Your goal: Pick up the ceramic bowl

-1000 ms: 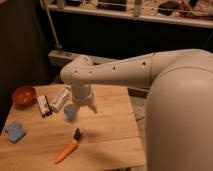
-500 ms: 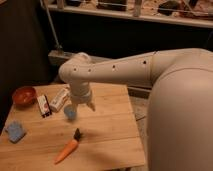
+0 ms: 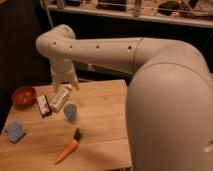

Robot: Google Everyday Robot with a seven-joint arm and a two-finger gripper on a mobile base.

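The ceramic bowl (image 3: 24,95) is small, round and orange-red with a darker inside. It sits at the far left of the wooden table (image 3: 102,112), near its back edge. My gripper (image 3: 64,84) hangs from the white arm above the back of the table. It is to the right of the bowl, apart from it, high above the table, near the top end of a white bottle (image 3: 59,99) in the picture. Nothing shows in the gripper.
A small dark and white box (image 3: 44,106) lies beside the bottle. A pale blue cup (image 3: 70,111) stands right of them. A carrot (image 3: 67,149) lies near the front edge and a blue sponge (image 3: 15,131) at the front left. My large white arm (image 3: 165,95) fills the right side.
My gripper has moved left and toward the back of the table, from over the blue cup to high above the table, near the white bottle in the picture, closer to the bowl. The objects have not moved.
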